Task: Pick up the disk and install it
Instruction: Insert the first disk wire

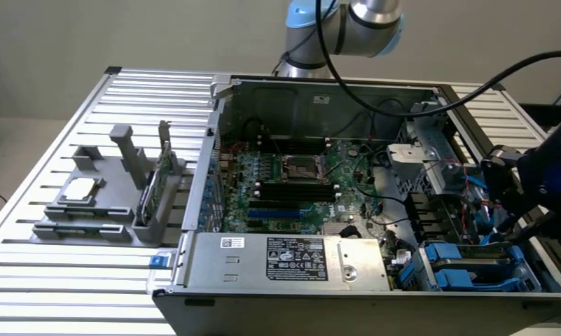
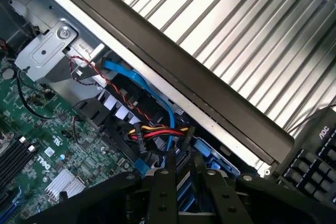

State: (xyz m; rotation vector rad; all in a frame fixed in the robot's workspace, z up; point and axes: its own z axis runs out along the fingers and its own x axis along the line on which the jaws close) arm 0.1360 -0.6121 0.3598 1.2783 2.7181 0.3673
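The disk [image 1: 469, 253], grey with blue rails on both sides, sits low in the drive bay at the corner of the open computer case [image 1: 318, 91], down at the exterior view's right. The gripper [image 1: 518, 224] hangs just above it. In the wrist view the gripper [image 2: 184, 162] points down at blue plastic in that bay; it is a little open, and I cannot tell whether it has hold of anything.

A blue cable [image 2: 152, 90] and red, yellow and black wires [image 2: 157, 132] run close by. Further in lie the green motherboard [image 1: 290, 182] and the labelled power supply [image 1: 299, 259]. Outside the case, on the slatted table [image 1: 75, 294], a grey holder [image 1: 121, 224] carries a small chip [image 1: 79, 190] and an upright green card [image 1: 154, 189].
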